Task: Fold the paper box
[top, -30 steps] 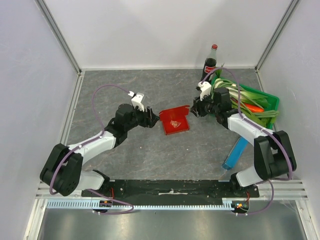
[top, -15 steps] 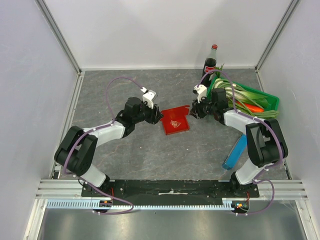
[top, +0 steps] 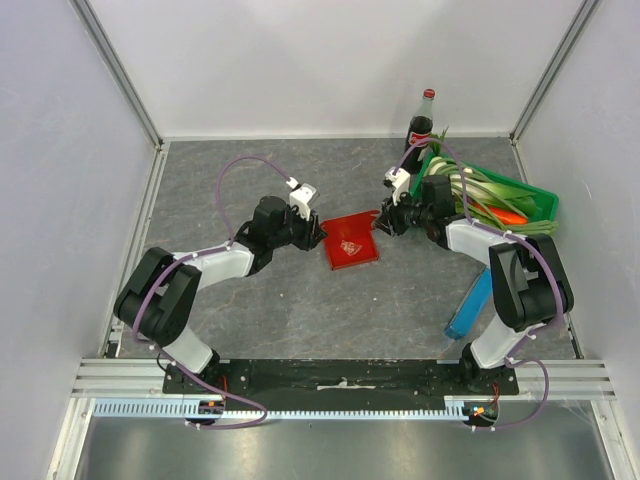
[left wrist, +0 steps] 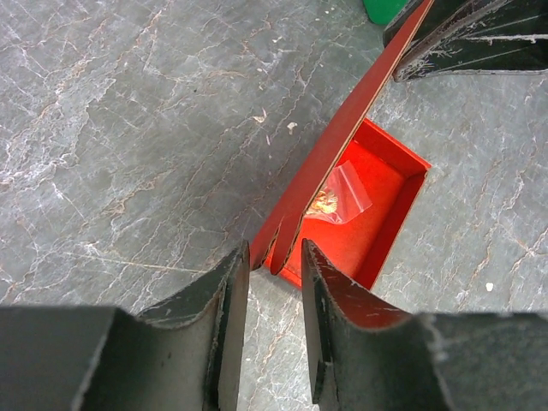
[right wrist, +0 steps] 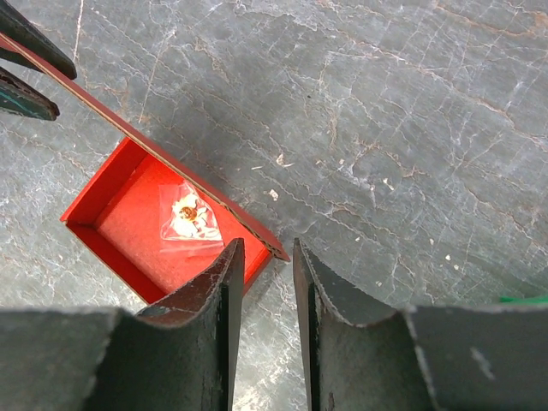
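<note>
The paper box lies near the middle of the grey stone-patterned table as a shallow red tray, open at the top. A small clear bag with something yellowish in it lies flat on the tray's floor. Along the far side of the tray a long red flap stands up on edge, running from the left end of the box to the right end. The left gripper sits at the left end of that flap. Its fingers are a little apart, with the flap's corner between the tips, and I cannot tell whether they are pressing on it. The right gripper meets the flap's right end. Its fingers are also slightly apart, with the corner right at their tips, and again I cannot tell whether the card is pinched. Both arms reach in low from either side, so the box sits between the two grippers. To the right, at the table's edge, is a green crate holding leeks and something orange. A dark bottle with a red cap stands just beyond the crate at the far wall. A narrow blue box lies nearer, beside the right arm.
</note>
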